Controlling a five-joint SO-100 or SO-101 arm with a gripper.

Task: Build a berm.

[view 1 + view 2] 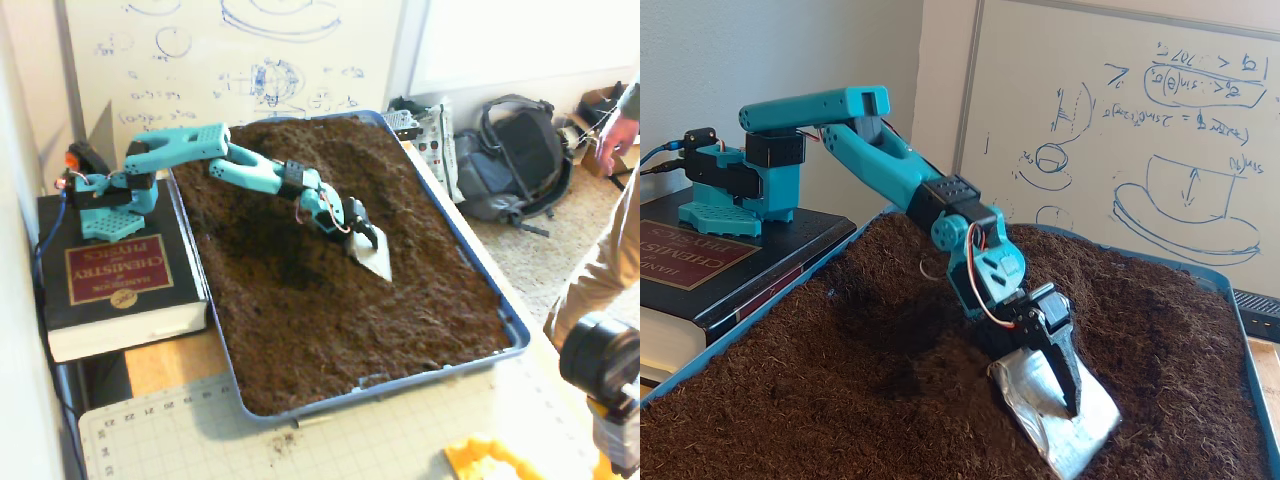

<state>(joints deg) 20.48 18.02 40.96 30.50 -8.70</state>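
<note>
In a fixed view the teal arm's base [105, 200] stands on a thick black chemistry handbook [115, 285] left of the blue soil-filled tray [515, 335], with a dark backpack [520, 160] on the floor right of it and a whiteboard [240, 60] behind

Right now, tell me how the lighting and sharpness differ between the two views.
In a fixed view from above, the floor at right is washed out bright, the soil keeps a dark patch beside the arm, and the foil blade glares white. In a fixed view low over the tray, light is softer, the gripper is sharp, but the blade's lower edge smears with blur.
</note>
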